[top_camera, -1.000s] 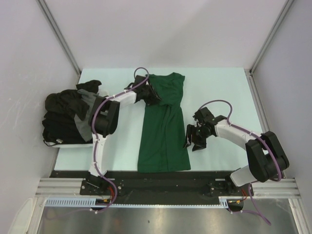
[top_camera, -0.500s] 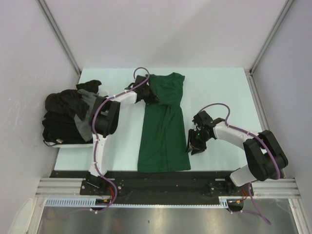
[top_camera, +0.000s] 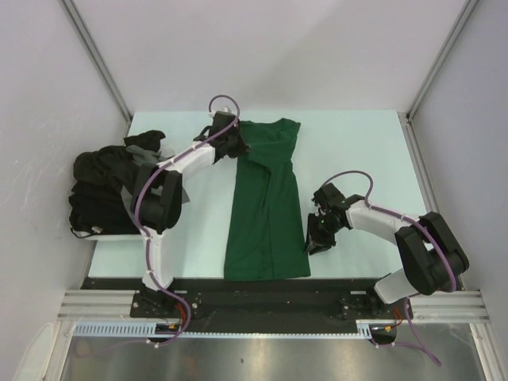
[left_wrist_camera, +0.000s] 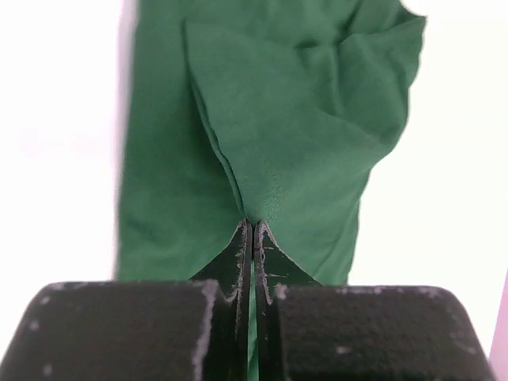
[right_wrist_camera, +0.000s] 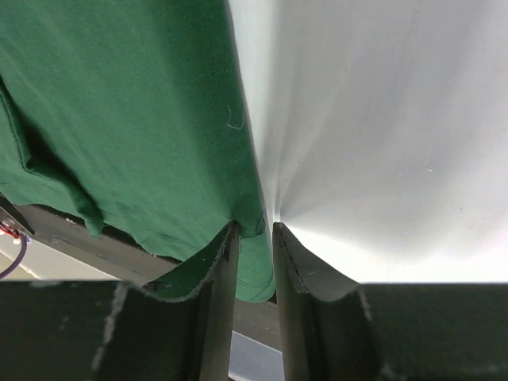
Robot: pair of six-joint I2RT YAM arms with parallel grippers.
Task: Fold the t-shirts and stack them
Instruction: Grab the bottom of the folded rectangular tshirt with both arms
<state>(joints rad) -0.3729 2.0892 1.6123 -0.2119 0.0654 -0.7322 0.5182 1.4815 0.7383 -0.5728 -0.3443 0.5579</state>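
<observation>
A dark green t-shirt (top_camera: pixel 266 214) lies folded into a long strip down the middle of the pale table (top_camera: pixel 357 151). My left gripper (top_camera: pixel 236 147) is at its far left corner. In the left wrist view it (left_wrist_camera: pixel 254 225) is shut on a pinched-up fold of the green cloth (left_wrist_camera: pixel 302 119). My right gripper (top_camera: pixel 312 240) is at the strip's near right edge. In the right wrist view its jaws (right_wrist_camera: pixel 255 228) stand close together with the green hem (right_wrist_camera: pixel 119 103) between them. Black and dark grey t-shirts (top_camera: pixel 107 186) lie heaped at the table's left edge.
The black rail (top_camera: pixel 262 290) that bears both arm bases runs along the near edge of the table. Grey walls close in the left, right and far sides. The table cover (right_wrist_camera: pixel 381 119) puckers at my right fingertip.
My left gripper has moved a little farther away, pulling the shirt's corner up. My right gripper has moved down a little at the shirt's right edge and its jaws have narrowed on it.
</observation>
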